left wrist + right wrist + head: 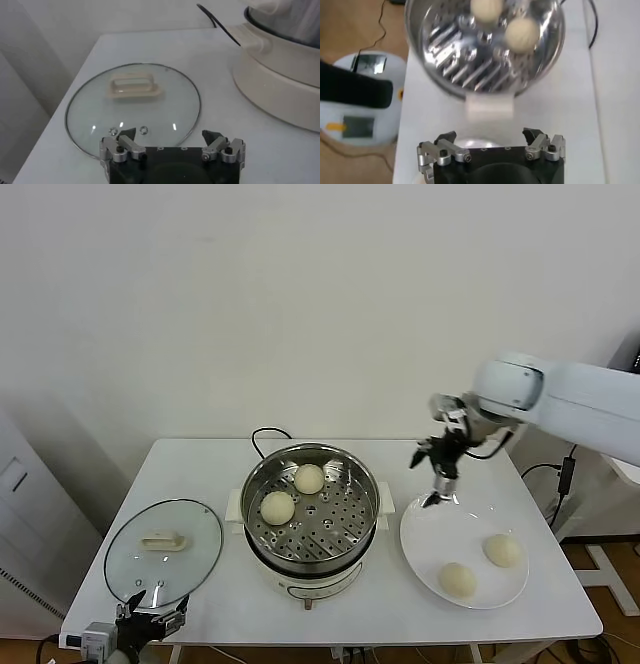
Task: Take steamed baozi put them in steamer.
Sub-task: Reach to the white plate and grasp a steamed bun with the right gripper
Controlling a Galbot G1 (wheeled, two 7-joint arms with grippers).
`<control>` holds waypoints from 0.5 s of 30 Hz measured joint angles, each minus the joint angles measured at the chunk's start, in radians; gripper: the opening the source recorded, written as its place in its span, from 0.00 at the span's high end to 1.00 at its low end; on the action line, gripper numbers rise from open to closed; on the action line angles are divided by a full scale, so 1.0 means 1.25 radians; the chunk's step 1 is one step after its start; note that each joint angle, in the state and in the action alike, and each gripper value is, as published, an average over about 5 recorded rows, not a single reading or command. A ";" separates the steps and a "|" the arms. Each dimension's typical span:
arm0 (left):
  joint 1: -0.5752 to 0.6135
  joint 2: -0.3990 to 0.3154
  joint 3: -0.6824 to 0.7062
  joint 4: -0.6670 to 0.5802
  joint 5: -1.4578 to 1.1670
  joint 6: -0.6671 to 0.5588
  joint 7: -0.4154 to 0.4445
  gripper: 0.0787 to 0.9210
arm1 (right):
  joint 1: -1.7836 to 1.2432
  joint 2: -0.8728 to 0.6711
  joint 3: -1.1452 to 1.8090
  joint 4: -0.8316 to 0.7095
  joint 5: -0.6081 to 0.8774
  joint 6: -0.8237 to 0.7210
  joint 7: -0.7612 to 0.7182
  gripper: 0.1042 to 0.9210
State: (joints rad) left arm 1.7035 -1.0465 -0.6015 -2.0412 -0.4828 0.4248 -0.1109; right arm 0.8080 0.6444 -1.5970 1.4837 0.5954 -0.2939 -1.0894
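Two steamed baozi [293,493] sit in the steamer [311,514], centre frame; two more [480,565] remain on the plate [420,534], lower right. Right end effector [437,484], released and empty, hovers above the plate's far rim. Recommend lowering squarely over a bun, closing gently. Left end effector [152,616], released, idles lower left by the glass lid [165,552].

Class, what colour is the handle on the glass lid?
Cream, on the lid; handle shows best in the left wrist view.
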 measured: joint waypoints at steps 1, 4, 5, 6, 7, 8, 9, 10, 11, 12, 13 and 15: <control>0.000 0.000 0.000 0.000 0.000 0.000 0.000 0.12 | -0.009 -0.010 0.004 -0.001 -0.013 0.005 -0.005 0.12; 0.000 0.000 -0.001 0.001 -0.001 -0.001 0.000 0.12 | -0.041 -0.035 0.019 -0.003 -0.049 0.019 -0.018 0.12; 0.000 0.000 -0.002 0.001 -0.001 -0.001 0.000 0.12 | -0.052 -0.042 0.025 -0.004 -0.060 0.024 -0.021 0.12; 0.001 0.000 -0.003 0.001 -0.001 -0.001 0.000 0.12 | -0.064 -0.049 0.032 -0.004 -0.072 0.027 -0.025 0.12; 0.002 0.000 -0.003 0.000 -0.001 -0.001 0.000 0.12 | -0.075 -0.054 0.038 -0.005 -0.082 0.031 -0.027 0.12; 0.002 0.001 -0.004 0.000 -0.001 -0.002 0.000 0.12 | -0.088 -0.059 0.046 -0.006 -0.093 0.035 -0.029 0.12; 0.003 0.001 -0.004 0.000 -0.002 -0.002 0.000 0.12 | -0.100 -0.064 0.053 -0.007 -0.104 0.038 -0.031 0.12; 0.003 0.000 -0.004 0.000 -0.002 -0.002 0.000 0.12 | -0.113 -0.069 0.062 -0.008 -0.115 0.041 -0.033 0.12; 0.003 0.000 -0.004 0.000 -0.002 -0.002 0.000 0.12 | -0.127 -0.073 0.071 -0.009 -0.126 0.044 -0.035 0.12; 0.003 0.000 -0.004 -0.001 -0.002 -0.002 0.000 0.12 | -0.140 -0.077 0.080 -0.011 -0.136 0.047 -0.037 0.12; 0.003 0.000 -0.004 -0.001 -0.002 -0.002 0.000 0.12 | -0.154 -0.081 0.090 -0.012 -0.146 0.049 -0.038 0.12; 0.004 -0.001 -0.004 -0.001 -0.002 -0.001 0.000 0.12 | -0.183 -0.086 0.109 -0.015 -0.165 0.054 -0.040 0.12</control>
State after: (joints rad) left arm 1.7081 -1.0471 -0.6070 -2.0428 -0.4850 0.4230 -0.1114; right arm 0.5787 0.5364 -1.4602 1.4655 0.3888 -0.2265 -1.1399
